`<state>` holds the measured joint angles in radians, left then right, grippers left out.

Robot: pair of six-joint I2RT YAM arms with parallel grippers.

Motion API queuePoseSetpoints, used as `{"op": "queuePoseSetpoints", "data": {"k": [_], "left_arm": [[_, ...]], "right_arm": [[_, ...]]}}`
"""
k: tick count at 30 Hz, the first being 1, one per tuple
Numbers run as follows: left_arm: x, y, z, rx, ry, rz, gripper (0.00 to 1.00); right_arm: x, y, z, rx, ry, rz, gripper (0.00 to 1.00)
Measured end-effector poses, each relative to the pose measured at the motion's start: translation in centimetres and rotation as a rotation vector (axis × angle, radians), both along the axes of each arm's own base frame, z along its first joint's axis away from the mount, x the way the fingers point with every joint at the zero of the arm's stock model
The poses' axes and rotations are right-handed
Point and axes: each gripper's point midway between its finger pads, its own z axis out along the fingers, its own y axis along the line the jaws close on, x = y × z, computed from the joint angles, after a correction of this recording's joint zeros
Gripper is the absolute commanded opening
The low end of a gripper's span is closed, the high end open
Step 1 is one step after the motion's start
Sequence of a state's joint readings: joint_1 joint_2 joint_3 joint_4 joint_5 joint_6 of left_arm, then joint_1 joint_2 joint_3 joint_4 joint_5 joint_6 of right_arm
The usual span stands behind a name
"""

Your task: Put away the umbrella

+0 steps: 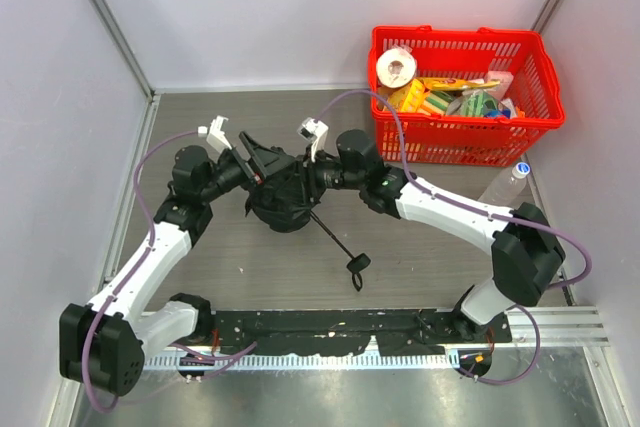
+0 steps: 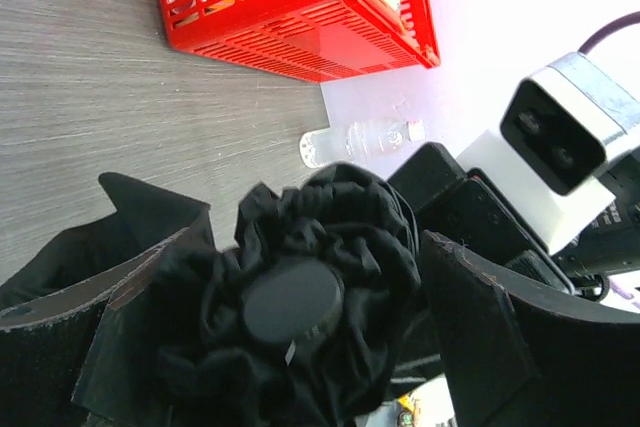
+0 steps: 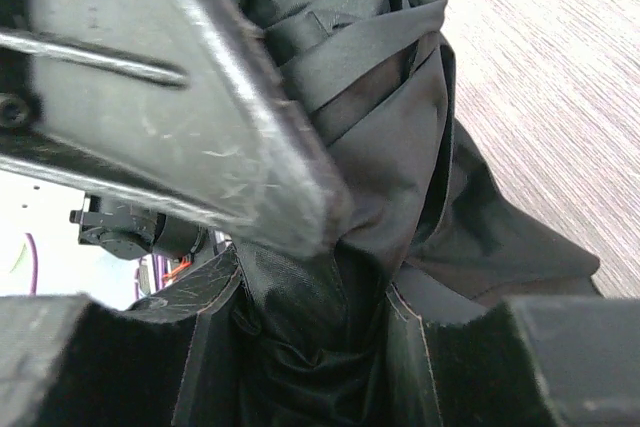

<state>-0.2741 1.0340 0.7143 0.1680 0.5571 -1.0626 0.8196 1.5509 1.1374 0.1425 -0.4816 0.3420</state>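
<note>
Left gripper (image 2: pixel 300 287) has its jaws spread fairly wide and closed in around the scrunched-up top of the umbrella (image 1: pixel 280 202); the pads aren't gripping the fabric yet. Right gripper (image 3: pixel 340 247) comes in from the red basket (image 1: pixel 450 142) side and has a fold of the canopy pinched between its fingers, jaws only a little apart.

The umbrella is held up above the table to the left of the basket, well apart from it. Progress-wise I'd call it partway. The canopy is collapsed into a bundle, but the fabric is loose and the shaft (image 1: pixel 328 230) sticks out away from the basket, handle (image 1: pixel 357 263) at the far end. Looks like it needs telescoping in and tidying.
</note>
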Motion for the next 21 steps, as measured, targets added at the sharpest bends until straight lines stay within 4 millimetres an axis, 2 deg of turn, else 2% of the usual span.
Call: {"op": "queuePoseSetpoints", "data": {"k": [4, 6, 7, 8, 10, 11, 13, 14, 15, 16, 19, 20, 21], "left_arm": [[0.32, -0.15, -0.43, 0.011, 0.015, -0.004, 0.54], [0.49, -0.24, -0.39, 0.014, 0.015, -0.007, 0.37], [0.49, -0.28, -0.34, 0.016, 0.010, -0.009, 0.23], [0.47, -0.30, -0.31, 0.018, 0.006, -0.011, 0.13], [0.32, -0.43, -0.16, 0.019, -0.004, -0.024, 0.00], [0.33, -0.44, -0.11, 0.016, -0.004, -0.023, 0.00], [0.30, -0.50, 0.02, 0.011, -0.006, -0.026, 0.00], [0.33, -0.52, 0.15, 0.005, -0.012, -0.026, 0.00], [0.34, -0.55, 0.19, -0.005, -0.014, -0.025, 0.00], [0.34, -0.59, 0.20, -0.016, -0.015, -0.024, 0.00], [0.34, -0.65, 0.23, -0.052, -0.010, -0.019, 0.00], [0.37, -0.67, 0.26, -0.063, -0.012, -0.018, 0.00], [0.47, -0.67, 0.25, -0.072, -0.013, -0.012, 0.00]], "right_arm": [[-0.58, 0.42, 0.13, 0.004, -0.006, 0.018, 0.01], [-0.55, 0.38, 0.07, 0.001, -0.007, 0.018, 0.01], [-0.58, 0.35, 0.01, -0.001, -0.006, 0.019, 0.01], [-0.66, 0.34, -0.06, -0.004, -0.005, 0.023, 0.01], [-0.80, 0.31, -0.09, -0.006, -0.002, 0.029, 0.01], [-0.81, 0.30, -0.05, -0.005, -0.003, 0.030, 0.01], [-0.82, 0.27, 0.00, -0.005, -0.003, 0.029, 0.10], [-0.76, 0.25, 0.07, -0.005, -0.004, 0.025, 0.20], [-0.75, 0.20, 0.14, -0.009, 0.002, 0.019, 0.26], [-0.69, 0.12, 0.15, -0.020, 0.012, 0.009, 0.39], [-0.56, -0.19, 0.25, -0.060, 0.066, -0.038, 0.58], [-0.51, -0.29, 0.21, -0.068, 0.077, -0.051, 0.70], [-0.43, -0.53, 0.21, -0.078, 0.099, -0.081, 0.71]]}}
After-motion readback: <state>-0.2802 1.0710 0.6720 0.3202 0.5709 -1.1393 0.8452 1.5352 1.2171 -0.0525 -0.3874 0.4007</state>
